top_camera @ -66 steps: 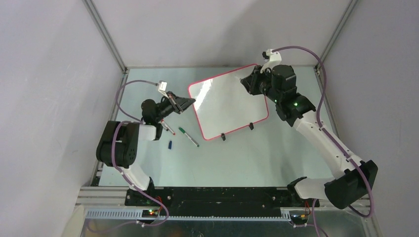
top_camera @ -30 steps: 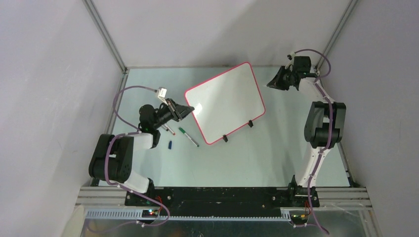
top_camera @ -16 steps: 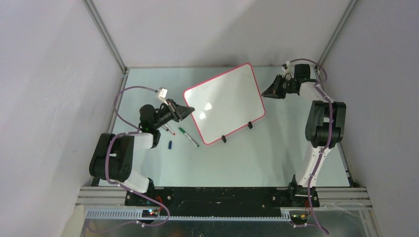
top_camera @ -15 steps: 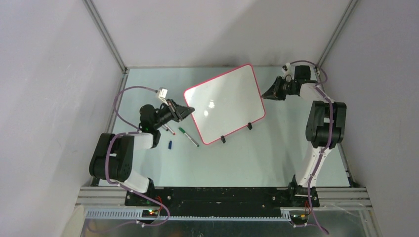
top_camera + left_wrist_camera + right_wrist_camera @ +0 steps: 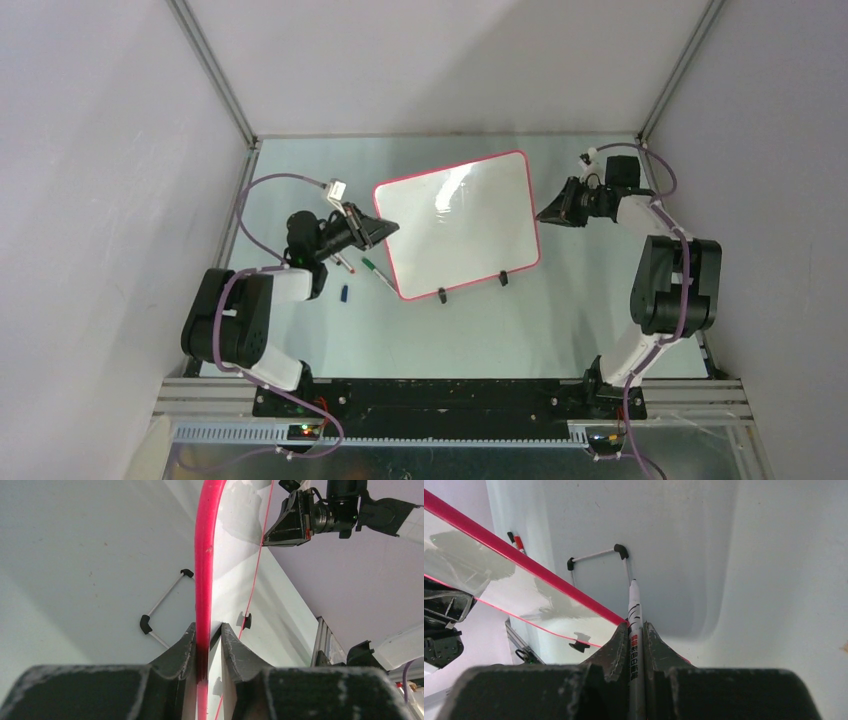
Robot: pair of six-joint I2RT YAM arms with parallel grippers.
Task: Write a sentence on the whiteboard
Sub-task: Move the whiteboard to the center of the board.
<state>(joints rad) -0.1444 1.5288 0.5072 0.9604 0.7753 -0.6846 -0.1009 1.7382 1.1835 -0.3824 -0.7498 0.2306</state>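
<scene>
Blue cap, green pen, red-tipped pen loose on surface, just on near side of left jaws. Left jaws clamped on red frame at whiteboard left edge. Whiteboard propped between both jaws, black feet on near edge. Right jaws pinched tight on white marker, tip sticking out ahead, just beside whiteboard right edge; contact unclear. Wire stand beyond marker tip.

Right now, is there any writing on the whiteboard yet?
No, in the top view the face of the whiteboard is blank white from edge to edge, with no pen strokes on it.
</scene>
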